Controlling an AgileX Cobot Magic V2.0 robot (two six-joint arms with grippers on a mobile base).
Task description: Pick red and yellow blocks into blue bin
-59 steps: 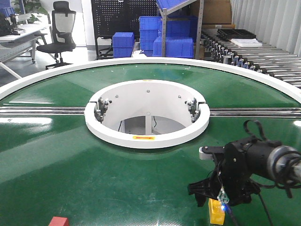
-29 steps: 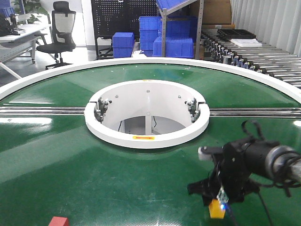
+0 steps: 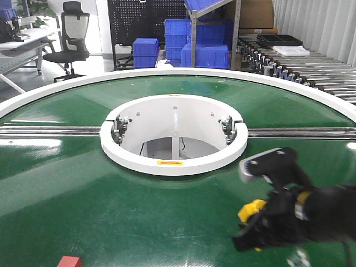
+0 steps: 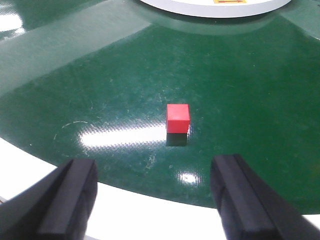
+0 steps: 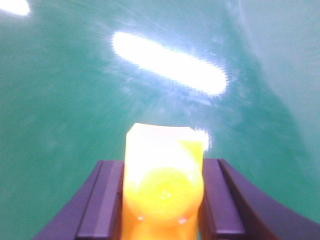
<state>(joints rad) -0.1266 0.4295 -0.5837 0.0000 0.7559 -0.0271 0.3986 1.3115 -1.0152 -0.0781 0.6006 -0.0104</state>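
Observation:
My right gripper (image 3: 251,222) is shut on the yellow block (image 3: 251,209) and holds it above the green table at the lower right; in the right wrist view the yellow block (image 5: 163,182) sits clamped between the two dark fingers (image 5: 107,200), blurred. The red block (image 4: 178,115) rests on the green surface ahead of my left gripper (image 4: 155,200), which is open and empty over the table's white rim. The red block also shows at the bottom left of the front view (image 3: 69,261). The glossy blue bin is out of view.
A white ring (image 3: 173,161) surrounds the round opening at the centre of the green turntable (image 3: 83,189). A metal rail (image 3: 50,131) crosses it. Stacked blue ribbed crates (image 3: 203,55), a roller conveyor (image 3: 311,67) and an office chair (image 3: 69,39) stand behind.
My right gripper has lifted the yellow block off the table and swung up and over, turning toward the camera. The red block has not moved.

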